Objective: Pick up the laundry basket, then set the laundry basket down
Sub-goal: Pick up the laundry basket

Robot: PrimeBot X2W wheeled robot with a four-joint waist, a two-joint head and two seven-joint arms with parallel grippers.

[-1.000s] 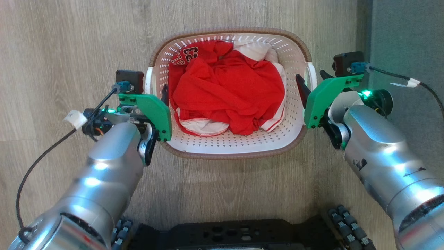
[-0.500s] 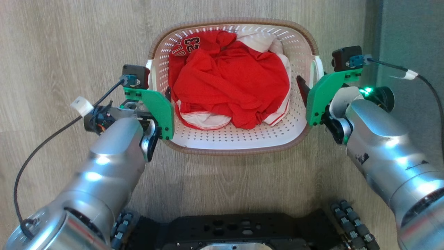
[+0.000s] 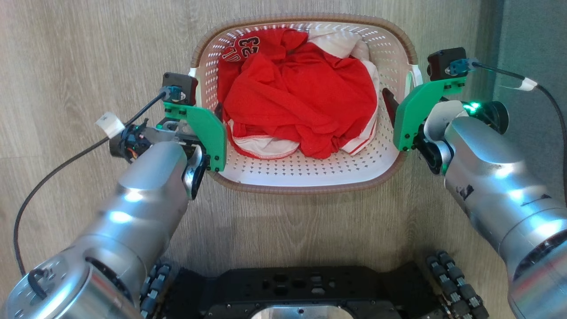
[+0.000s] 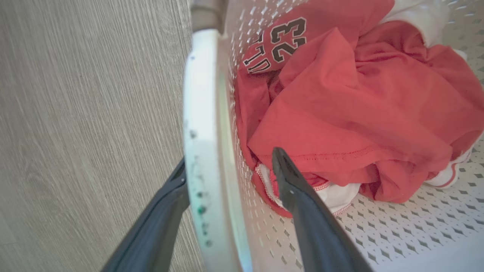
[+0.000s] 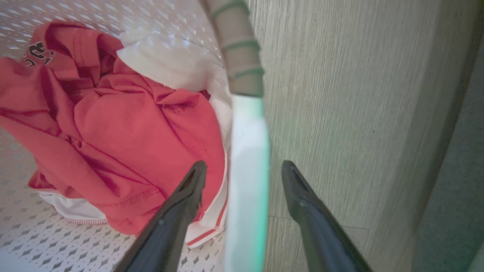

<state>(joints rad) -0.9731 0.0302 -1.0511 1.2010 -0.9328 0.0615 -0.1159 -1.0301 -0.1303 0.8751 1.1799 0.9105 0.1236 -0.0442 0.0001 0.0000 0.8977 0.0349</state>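
Laundry basket (image 3: 305,175) straight ahead of me, standing between my two arms on the wooden floor (image 3: 88,66). It is cream-white and perforated, with a brown rim (image 3: 310,189). A crumpled red jersey (image 3: 301,102) with the number 23 on it fills most of the inside, and a white garment (image 3: 341,42) is bunched at the far side.

My left hand (image 4: 229,156) is spread around the left handle (image 4: 200,113). Its outer finger (image 4: 159,226) lies against the outside of the white bar. Its inner finger (image 4: 302,204) reaches inside the basket just beside the jersey's hem, with a gap between it and the bar.

My right hand (image 5: 242,164) is spread the same way around the right handle (image 5: 245,151). One finger is inside next to the red cloth and the other is outside over the floor. The bar stands between them, and I see a little space on each side. Neither hand is pinching anything.

A grey-green surface (image 3: 531,44) borders the floor at my right. My dark wheeled base (image 3: 301,292) shows near the bottom of the head view.
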